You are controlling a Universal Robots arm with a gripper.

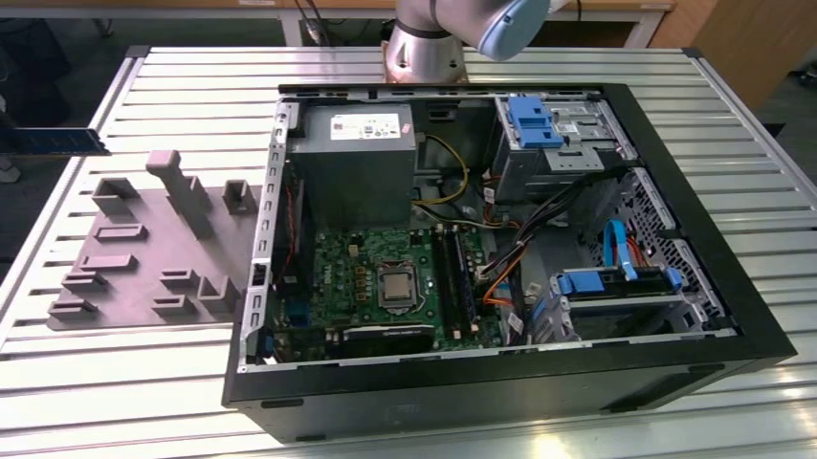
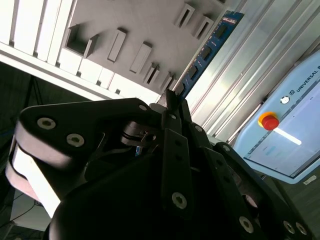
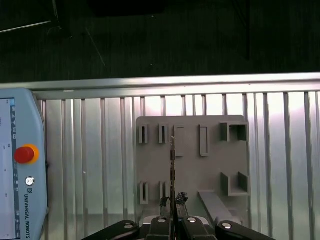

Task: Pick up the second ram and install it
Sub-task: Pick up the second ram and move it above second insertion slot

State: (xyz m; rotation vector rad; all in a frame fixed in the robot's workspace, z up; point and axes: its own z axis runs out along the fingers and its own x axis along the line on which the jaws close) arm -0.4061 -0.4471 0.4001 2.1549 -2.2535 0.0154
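The second ram (image 1: 57, 141) is hanging in the air at the exterior view's far left, near the edge of the slatted table (image 1: 166, 382) and well apart from the open computer case (image 1: 511, 392). Reading rightward in that view, the grey holder plate (image 1: 128, 229) is lying on the table just beside the case. Inside the case the green motherboard (image 1: 370, 268) is facing upward, with its long black slots (image 1: 453, 273) running alongside the processor socket.

In the second wrist view the gripper (image 2: 172, 102) is clamping one end of the stick between its closed fingers. The free length is reaching out over the holder plate and the table slats, and a control pendant (image 2: 285, 125) with a red stop button is showing close by. In the first wrist view the stick is appearing edge-on, running straight out from between the fingers.

Judged from its form, the stick is light, thin and stiff, yet fragile. It is likely tolerating a firm pinch across its flat faces or short ends, while bending loads and touches on the chips or the contact edge are risking damage. A hold near one end, as here, is leaving a long lever, so sideways knocks are mattering more.
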